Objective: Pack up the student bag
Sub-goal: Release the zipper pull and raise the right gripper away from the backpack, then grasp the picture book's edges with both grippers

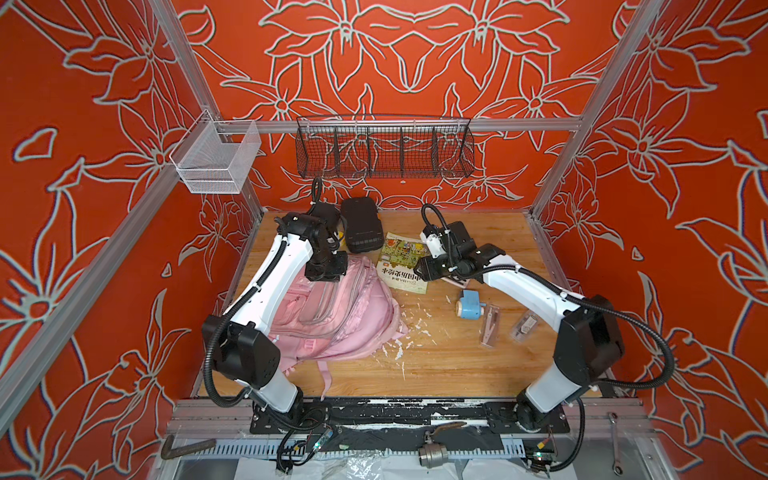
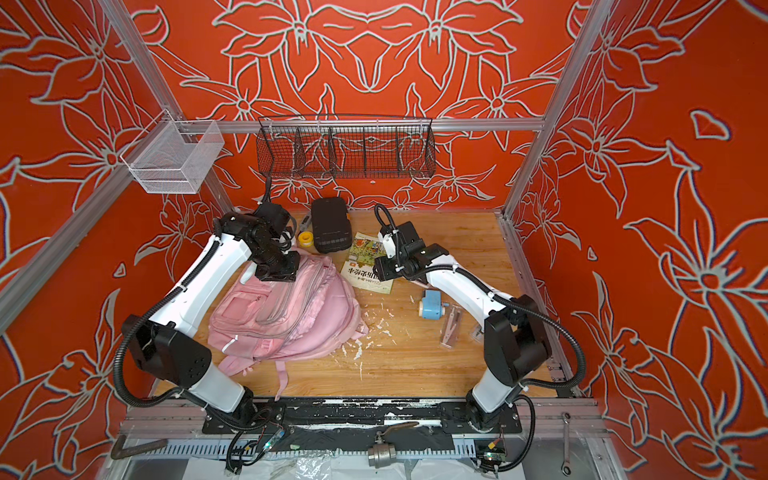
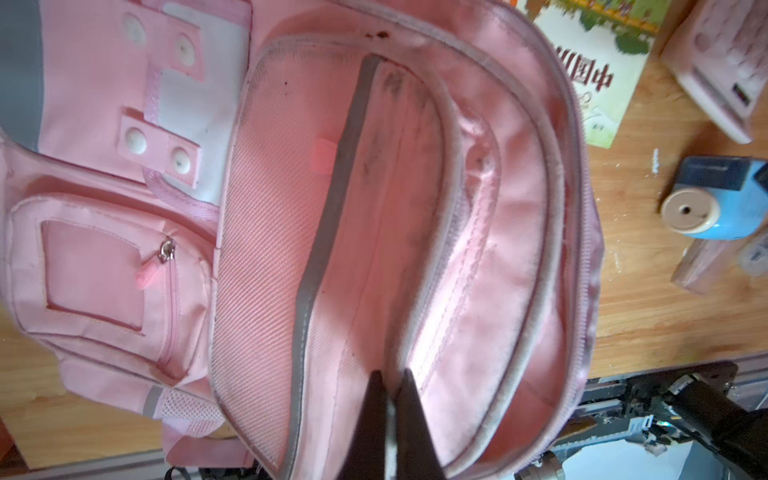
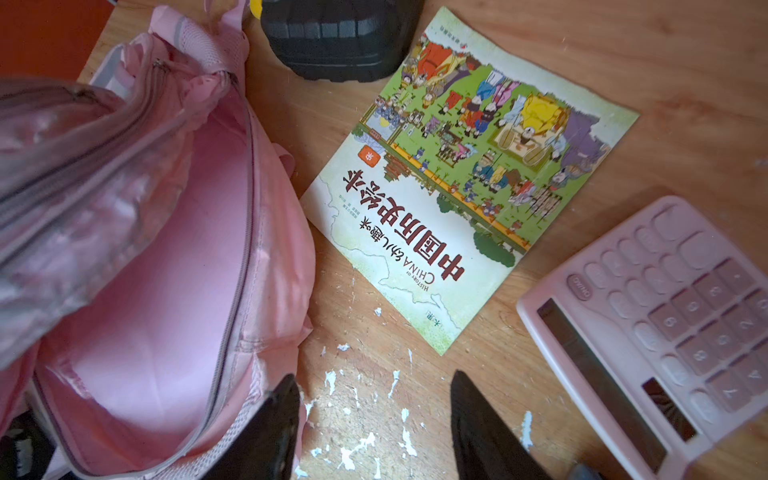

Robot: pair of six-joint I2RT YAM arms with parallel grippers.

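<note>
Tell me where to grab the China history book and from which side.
The history book lies flat and thin, so probably slide one of the jaws under its corner nearest the right gripper, coming low from the front; that corner is clear of the calculator and black case.

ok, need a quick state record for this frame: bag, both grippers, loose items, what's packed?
bag: student bag lying on the left of the table, main compartment open, pink lining showing
left gripper: shut, pinching the bag's front fabric
right gripper: open, empty, above the table between bag and calculator
loose items: book, pink calculator, blue sharpener, black case, all outside the bag
packed: nothing visible inside
</note>
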